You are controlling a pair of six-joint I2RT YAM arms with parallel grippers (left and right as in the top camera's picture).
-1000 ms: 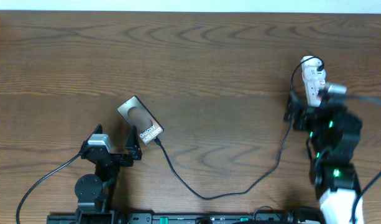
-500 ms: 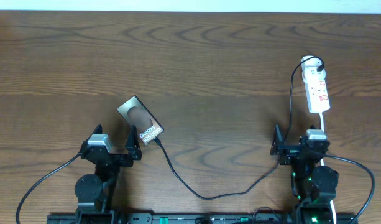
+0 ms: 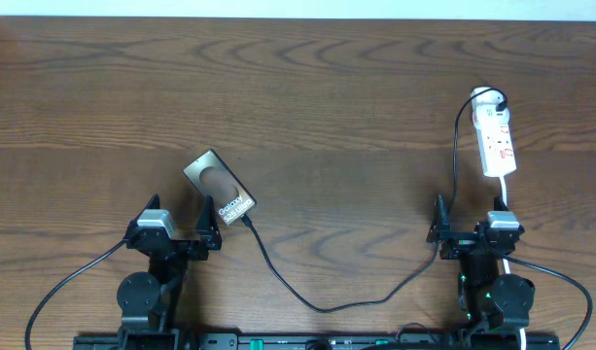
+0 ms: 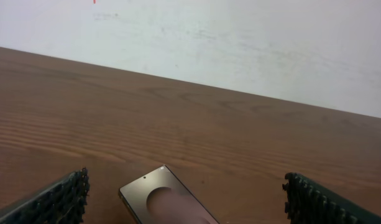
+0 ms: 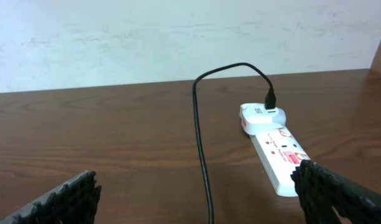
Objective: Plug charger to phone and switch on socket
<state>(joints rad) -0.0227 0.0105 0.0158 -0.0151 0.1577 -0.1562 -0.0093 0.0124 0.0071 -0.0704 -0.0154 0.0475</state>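
Note:
The phone (image 3: 220, 186) lies at the table's left, its screen showing a brownish oval and white text; it also shows in the left wrist view (image 4: 168, 200). The black charger cable (image 3: 317, 303) runs from the phone's near end across to the white adapter on the socket strip (image 3: 496, 136). In the right wrist view the cable (image 5: 201, 149) and the strip (image 5: 278, 155) lie ahead. My left gripper (image 3: 181, 229) is open and empty just near of the phone. My right gripper (image 3: 470, 230) is open and empty, near of the strip.
The strip's white cord (image 3: 506, 209) runs from its near end towards the right arm. A pale wall (image 4: 240, 37) rises behind the table's far edge. The arm bases and their thick black cables (image 3: 74, 277) sit along the near edge.
The right arm has drawn back from the power strip to the near edge. Its gripper now sits open there. The left arm, phone and cable have not moved.

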